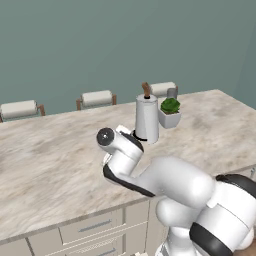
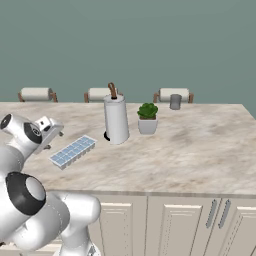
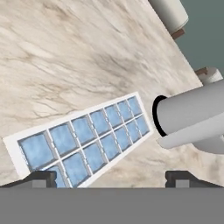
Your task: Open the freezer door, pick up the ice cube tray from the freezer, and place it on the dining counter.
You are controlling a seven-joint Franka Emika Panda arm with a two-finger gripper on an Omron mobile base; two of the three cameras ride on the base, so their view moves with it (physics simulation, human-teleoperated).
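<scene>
The ice cube tray (image 2: pixel 73 151) lies flat on the dining counter (image 2: pixel 200 150), released. The gripper (image 3: pixel 109 177) is held wide above it. At two o'clock, a paper towel roll (image 2: pixel 116 120) could be toppled during retreat.

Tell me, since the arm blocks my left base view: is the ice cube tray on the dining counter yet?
Observer: Yes, the ice cube tray lies flat on the dining counter.
Operator: Is the claw gripping it?
Observer: No, the claw is open, its tips spread wide over the tray.
Operator: Anything close by?
Observer: The paper towel roll stands just past the tray's far end, not touching it.
</scene>
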